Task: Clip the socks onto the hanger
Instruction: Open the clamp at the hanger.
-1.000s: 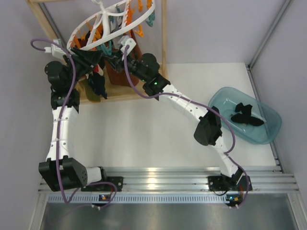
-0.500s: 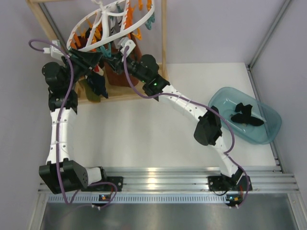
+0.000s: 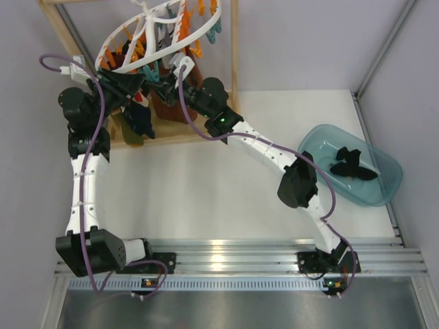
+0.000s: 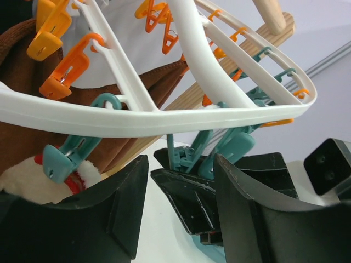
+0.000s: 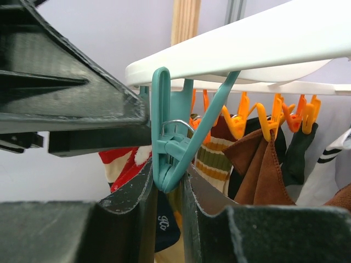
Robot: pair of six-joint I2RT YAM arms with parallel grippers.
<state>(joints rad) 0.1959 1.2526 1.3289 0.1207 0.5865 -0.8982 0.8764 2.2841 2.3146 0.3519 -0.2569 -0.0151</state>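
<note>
right gripper on a teal clip, socks in the basin

top view: the hanger hangs tilted at about 11 o'clock of the table, inside the wooden frame. both arms reach up to its near rim and meet there. the left gripper comes in from 9 o'clock and the right gripper from 4 o'clock, the two just beside each other.

right wrist view: the right gripper has its fingers drawn close on either side of the lower end of a teal clip, which hangs from the white ring. both fingers appear to touch it — a pinch on the clip, with no sock in it. a finger of the other gripper fills the 9 o'clock side of this view. orange clips and hanging cloth, including a rust-brown piece, sit behind at 3 o'clock.

left wrist view: the left gripper is spread wide with nothing between its fingers. it sits just under the ring. the clip and the black fingers around it show through the gap at 6 o'clock.

the socks — black, bunched together — lie in the teal basin at 3 o'clock of the table, well apart from the hanger and from both grippers.
</note>
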